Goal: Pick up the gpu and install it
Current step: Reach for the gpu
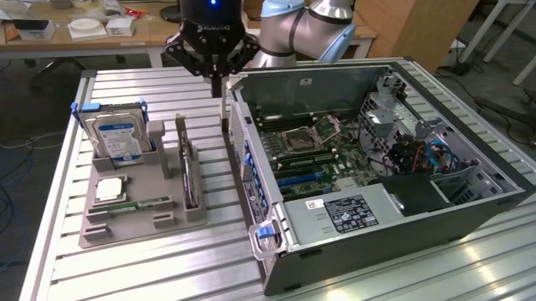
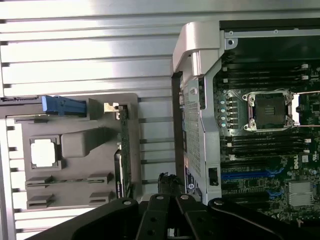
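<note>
1. At the exterior view's left, a hard drive (image 1: 117,135) with a blue-and-white label stands upright at the back of a grey tray (image 1: 125,235). A square chip (image 1: 110,188) lies flat and a narrow green memory stick (image 1: 138,204) stands on its long edge in front of it.
2. Right of those, on the tray's right side, the gpu (image 1: 186,179) stands on its long edge in a slot, dark-faced with tan along its edge, nothing touching it.
3. Upper middle of that view, the claw (image 1: 216,86) hangs with its fingers pinched together and nothing between them. It is above the gap between tray and computer case (image 1: 377,207), apart from the gpu.
4. Across the right half, the computer case lies open on its side, motherboard (image 1: 310,150) facing up.
5. Risks, as I judge them:
   - Coming down pinched, the fingers would strike the card's top edge rather than straddle it, and could tip or chip it.
   - The card is thin, so an off-centre grip may let it swing.
   - The case wall is just beside the tray and could be clipped.
6. Everything sits on a slatted aluminium table (image 1: 167,269). Behind, upper left, is a wooden desk (image 1: 84,37) with small boxes. Cables trail on the floor at the left edge.
</note>
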Robot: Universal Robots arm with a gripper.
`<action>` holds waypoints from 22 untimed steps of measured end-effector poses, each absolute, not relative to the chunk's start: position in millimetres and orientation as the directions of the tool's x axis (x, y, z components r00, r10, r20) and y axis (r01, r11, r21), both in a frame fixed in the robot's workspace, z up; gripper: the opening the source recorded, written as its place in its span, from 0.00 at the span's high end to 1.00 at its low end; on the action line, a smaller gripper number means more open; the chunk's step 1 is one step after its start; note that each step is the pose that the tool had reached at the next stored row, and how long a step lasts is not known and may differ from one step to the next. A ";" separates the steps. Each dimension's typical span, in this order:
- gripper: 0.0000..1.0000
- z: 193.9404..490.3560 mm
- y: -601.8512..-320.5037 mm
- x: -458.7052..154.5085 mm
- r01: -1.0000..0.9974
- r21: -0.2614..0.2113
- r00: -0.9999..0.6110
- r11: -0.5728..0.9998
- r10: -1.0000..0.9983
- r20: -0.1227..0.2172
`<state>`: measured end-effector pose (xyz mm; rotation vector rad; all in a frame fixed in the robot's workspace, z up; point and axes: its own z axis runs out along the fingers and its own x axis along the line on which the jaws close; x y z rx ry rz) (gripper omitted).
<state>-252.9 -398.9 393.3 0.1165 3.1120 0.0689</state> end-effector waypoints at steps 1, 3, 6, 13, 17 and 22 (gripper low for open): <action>0.90 393.3 -398.8 -253.9 0.074 0.045 -0.997 0.996 0.075 -0.025; 0.90 393.3 -398.8 -255.8 0.074 0.045 -0.997 0.996 0.075 -0.025; 0.90 393.3 -398.8 -258.6 0.074 0.045 -0.997 0.996 0.075 -0.025; 0.90 393.3 -398.9 -265.1 0.074 0.045 -0.997 0.996 0.075 -0.025; 0.90 393.3 -398.9 -268.5 0.074 0.045 -0.997 0.996 0.075 -0.025; 0.90 393.3 -398.9 -272.6 0.074 0.045 -0.997 0.996 0.075 -0.025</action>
